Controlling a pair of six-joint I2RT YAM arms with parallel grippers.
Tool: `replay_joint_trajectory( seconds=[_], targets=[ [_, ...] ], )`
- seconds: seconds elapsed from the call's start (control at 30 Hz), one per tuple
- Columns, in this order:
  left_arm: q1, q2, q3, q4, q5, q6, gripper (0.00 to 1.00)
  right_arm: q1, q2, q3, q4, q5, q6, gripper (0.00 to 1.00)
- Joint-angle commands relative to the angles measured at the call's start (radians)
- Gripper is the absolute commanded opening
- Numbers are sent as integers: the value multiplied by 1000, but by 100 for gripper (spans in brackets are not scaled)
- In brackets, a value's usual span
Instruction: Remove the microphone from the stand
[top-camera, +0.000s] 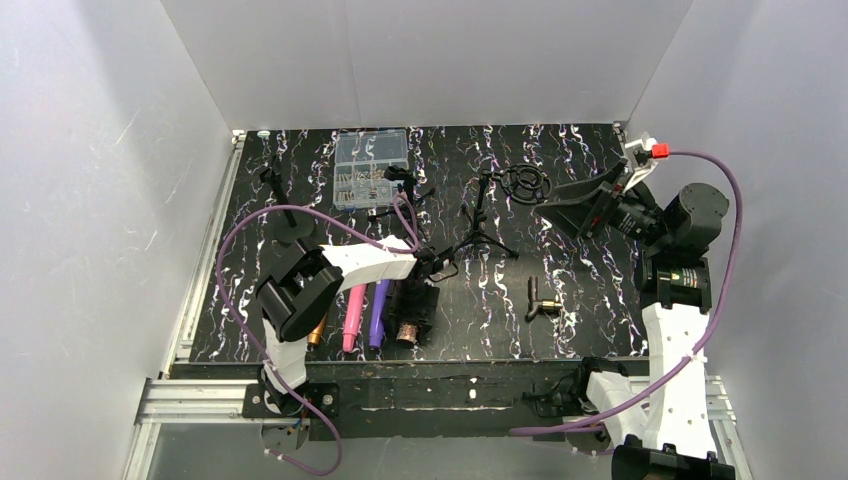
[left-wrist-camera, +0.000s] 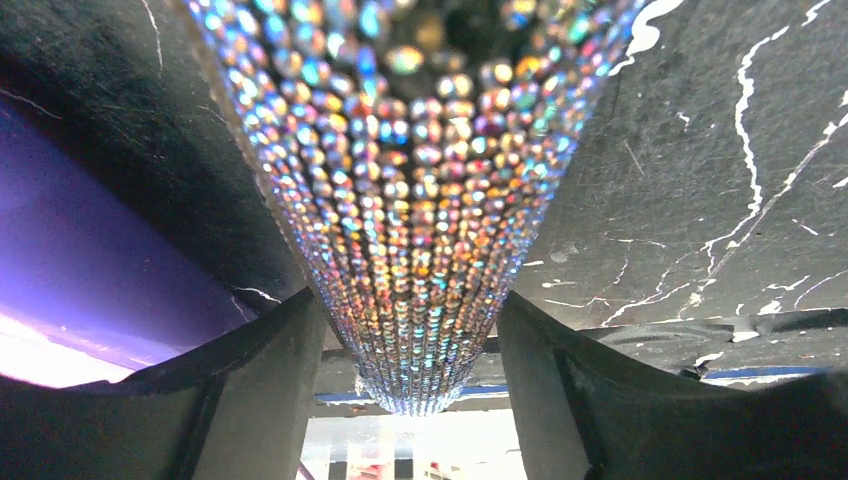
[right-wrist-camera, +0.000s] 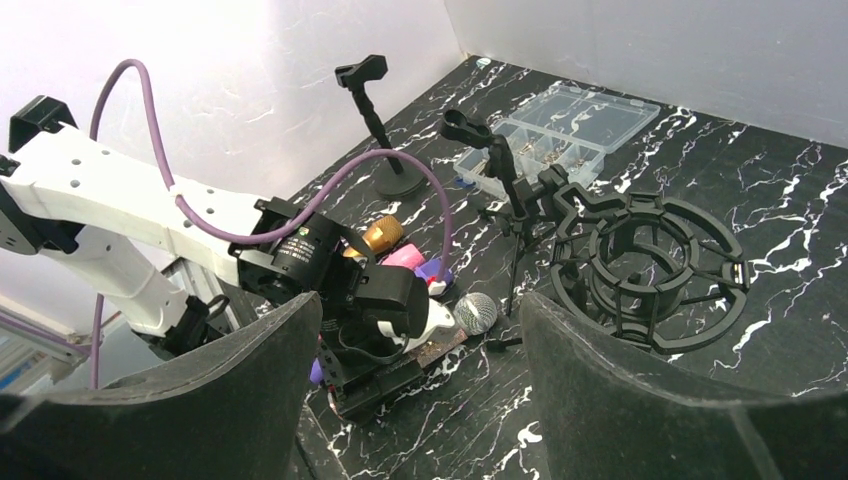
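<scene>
Holding small parts (top-camera: 362, 180), the clear box (top-camera: 372, 150) sits rearward — right jaws wide, left jaws flank the microphone (left-wrist-camera: 420, 200), grip unclear.

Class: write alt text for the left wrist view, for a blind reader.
A glittering beaded microphone tapers away from the camera between the two dark fingers of the left gripper. Behind it is a black marbled table, with a purple object at left.

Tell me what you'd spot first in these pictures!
The sparkly microphone, glittering rainbow colours, fills the left wrist view. It lies on the black marbled table near the front left, beside a purple microphone and a pink microphone. A round black mount sits further back.
</scene>
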Motion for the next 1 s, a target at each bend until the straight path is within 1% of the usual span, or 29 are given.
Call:
replay_joint_trajectory(
  seconds=[0.0,0.2,0.3,0.37,0.5,0.6,0.7,0.97],
  targets=[
    [-4,-35,-16,-143,-18,21,65,-4,-16,38,-46,1,-49,81],
    [-5,-97,-18,-138,-34,51,77,-3,-30,51,-111,13,-109,81],
    [-4,-145,-8,-125,-47,97,88,-3,-34,49,-157,20,-146,81],
    [-4,-176,-3,-121,-55,132,92,-3,-38,46,-177,21,-161,82],
    [-4,-245,12,-108,-58,206,98,-3,-48,61,-214,52,-209,82],
    [-3,-295,37,-91,-72,300,98,-4,-54,87,-246,95,-263,83],
    [0,-335,79,-93,-114,405,98,-4,-59,109,-265,130,-300,83],
    [7,-411,225,-94,-134,635,98,-9,-102,86,-296,189,-347,86]
  ],
)
